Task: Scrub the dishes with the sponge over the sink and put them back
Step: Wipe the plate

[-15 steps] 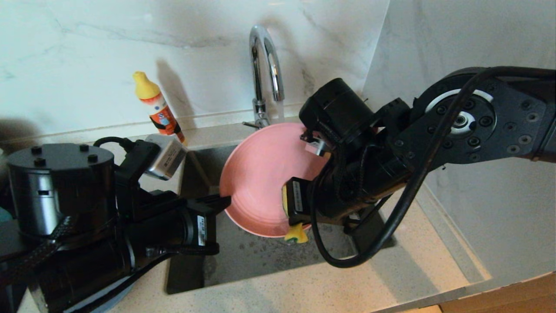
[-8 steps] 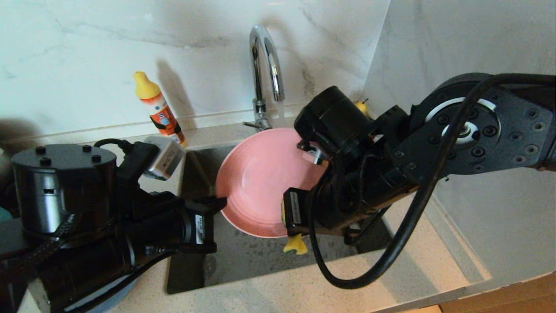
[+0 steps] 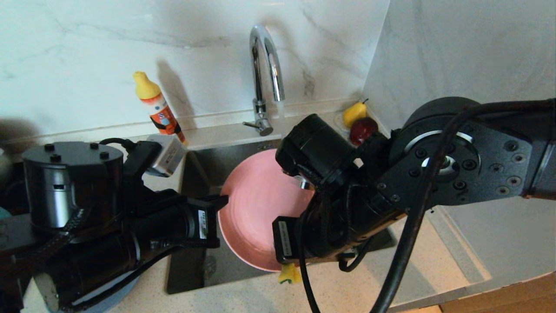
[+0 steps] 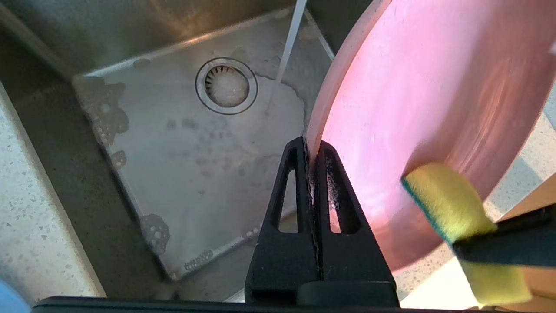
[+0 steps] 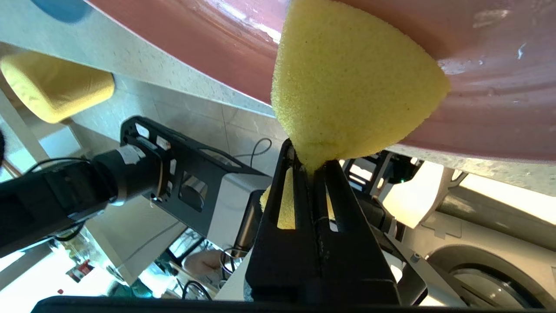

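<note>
The round pink plate (image 3: 254,208) stands tilted on edge over the sink (image 4: 186,143), glossy and wet. The left gripper (image 4: 312,150) pinches its rim. The right gripper (image 5: 310,167) squeezes the yellow sponge (image 5: 352,82), green-backed, against the plate's lower edge.

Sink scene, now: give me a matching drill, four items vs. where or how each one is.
Items:
1. pink plate
2. sponge
3. orange bottle
4. pear

States:
A. standing by the back wall
B. pinched in the right gripper
C. rim clamped by the left gripper, tilted over the sink
D. in the counter corner, beside a red fruit

Pairs: 1-C, 2-B, 3-A, 4-D
</note>
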You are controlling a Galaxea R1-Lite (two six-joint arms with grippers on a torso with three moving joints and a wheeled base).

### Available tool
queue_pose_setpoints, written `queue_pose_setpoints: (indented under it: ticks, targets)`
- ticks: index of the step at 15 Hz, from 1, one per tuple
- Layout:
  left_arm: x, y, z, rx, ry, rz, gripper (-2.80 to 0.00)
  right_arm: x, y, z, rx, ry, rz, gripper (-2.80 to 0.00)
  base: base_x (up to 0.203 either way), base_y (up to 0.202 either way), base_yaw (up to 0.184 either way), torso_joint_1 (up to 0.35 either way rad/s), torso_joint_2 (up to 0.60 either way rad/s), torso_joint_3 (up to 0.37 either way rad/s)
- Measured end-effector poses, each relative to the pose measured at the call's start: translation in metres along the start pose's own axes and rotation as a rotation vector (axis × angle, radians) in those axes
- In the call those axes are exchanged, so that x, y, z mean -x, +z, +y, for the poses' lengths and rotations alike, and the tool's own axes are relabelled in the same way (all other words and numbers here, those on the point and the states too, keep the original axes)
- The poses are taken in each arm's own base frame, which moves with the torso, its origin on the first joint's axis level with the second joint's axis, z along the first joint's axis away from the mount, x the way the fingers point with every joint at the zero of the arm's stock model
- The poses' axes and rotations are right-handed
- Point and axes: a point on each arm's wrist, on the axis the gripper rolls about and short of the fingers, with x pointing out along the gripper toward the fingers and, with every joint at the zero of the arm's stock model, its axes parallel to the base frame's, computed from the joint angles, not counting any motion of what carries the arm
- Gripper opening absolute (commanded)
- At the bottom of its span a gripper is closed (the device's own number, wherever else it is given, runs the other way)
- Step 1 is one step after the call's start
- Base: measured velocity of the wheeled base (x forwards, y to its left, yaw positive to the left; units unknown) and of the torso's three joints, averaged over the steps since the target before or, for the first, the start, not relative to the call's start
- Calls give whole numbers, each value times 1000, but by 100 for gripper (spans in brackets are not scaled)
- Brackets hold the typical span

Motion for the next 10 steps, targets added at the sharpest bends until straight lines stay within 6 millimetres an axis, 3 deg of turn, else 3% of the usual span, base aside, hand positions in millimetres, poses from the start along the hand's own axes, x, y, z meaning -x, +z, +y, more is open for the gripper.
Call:
queue_pose_setpoints:
  ticks: [10]
  targets:
    - [-8, -8, 1, 14, 13, 39, -280, 5, -5, 5, 19, 15, 1, -280, 0, 0, 0, 0, 0, 0]
